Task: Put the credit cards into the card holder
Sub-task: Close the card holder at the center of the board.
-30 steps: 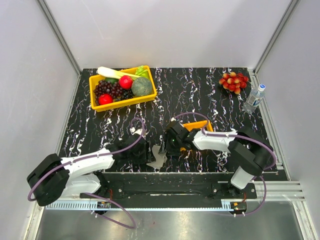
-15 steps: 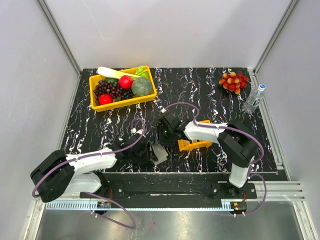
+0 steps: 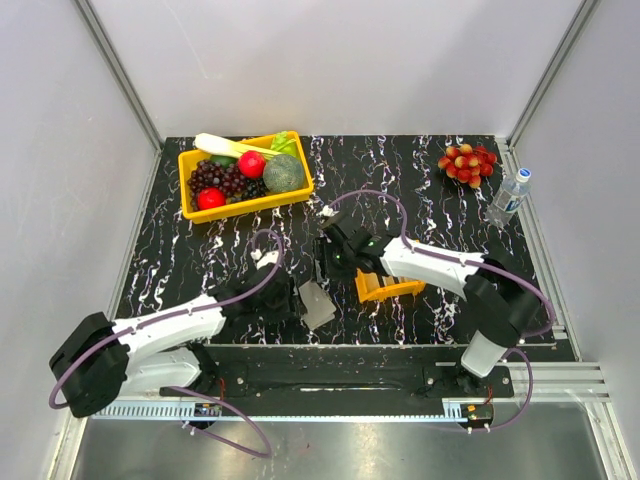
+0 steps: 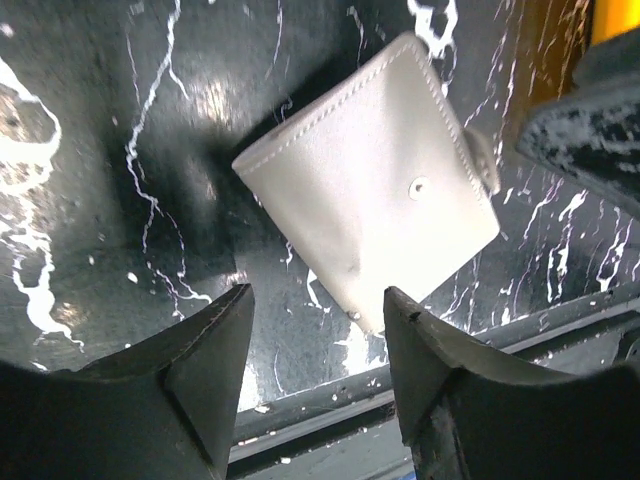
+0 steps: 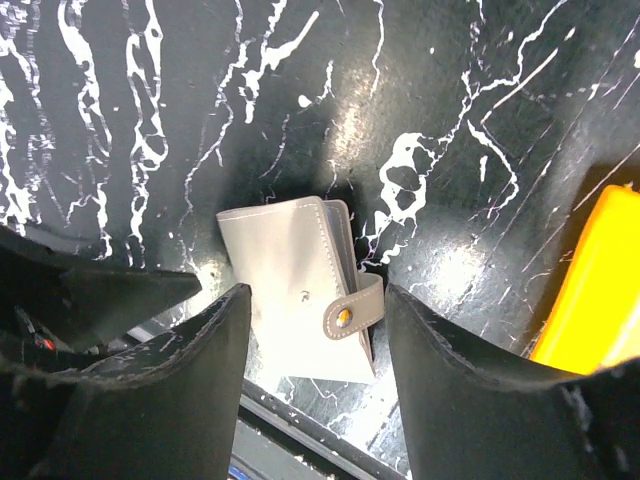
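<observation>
Close to the near edge of the table [image 3: 180, 260], just before the black rail, the card holder [image 3: 316, 303] lies flat and closed, its taupe-grey outside up and its snap strap [image 5: 350, 312] folded over one side. The left gripper [image 4: 318, 370] stands low beside it with jaws apart and nothing between them; one corner of the holder reaches toward its right finger, but I cannot tell if they touch. The right gripper [image 5: 318, 300] hangs above the holder, also spread wide and holding nothing. The small orange tray [image 3: 388, 290] sits just to the right of the holder, near but apart. Bare marbled surface shows between the holder and the yellow bin [image 3: 245, 178] at the far left, and again toward the grapes [image 3: 467, 162] and the bottle [image 3: 509, 197] at the far right edge. The bottle's label is too small to read.
</observation>
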Controlling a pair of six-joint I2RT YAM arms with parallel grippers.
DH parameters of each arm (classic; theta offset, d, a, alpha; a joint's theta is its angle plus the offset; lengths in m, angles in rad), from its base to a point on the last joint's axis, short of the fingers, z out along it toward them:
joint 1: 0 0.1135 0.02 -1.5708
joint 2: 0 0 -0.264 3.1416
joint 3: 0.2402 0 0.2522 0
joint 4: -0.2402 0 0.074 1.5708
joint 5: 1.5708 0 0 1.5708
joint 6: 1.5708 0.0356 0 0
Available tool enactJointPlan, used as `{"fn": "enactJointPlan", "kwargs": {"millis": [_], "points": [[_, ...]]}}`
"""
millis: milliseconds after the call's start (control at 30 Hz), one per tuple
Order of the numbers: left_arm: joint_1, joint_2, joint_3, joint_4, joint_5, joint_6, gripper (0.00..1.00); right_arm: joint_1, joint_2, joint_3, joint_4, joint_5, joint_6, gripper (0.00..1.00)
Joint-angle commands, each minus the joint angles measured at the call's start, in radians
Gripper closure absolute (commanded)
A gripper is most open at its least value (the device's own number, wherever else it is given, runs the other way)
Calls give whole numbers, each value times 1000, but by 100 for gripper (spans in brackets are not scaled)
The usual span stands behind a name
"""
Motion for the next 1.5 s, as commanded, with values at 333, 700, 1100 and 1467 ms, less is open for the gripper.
{"fn": "enactJointPlan", "kwargs": {"millis": [333, 700, 1100, 1467], "points": [[70, 168, 174, -5, -66, 79, 55, -6, -51, 76, -132, 14, -71, 51], [68, 256, 194, 22, -50, 104, 58, 5, -2, 108, -163, -9, -69, 55], [68, 271, 177, 36, -37, 104, 60, 54, 27, 134, -235, 26, -27, 57], [70, 263, 169, 45, -32, 102, 60, 91, 64, 168, -287, 112, 21, 60]]}}
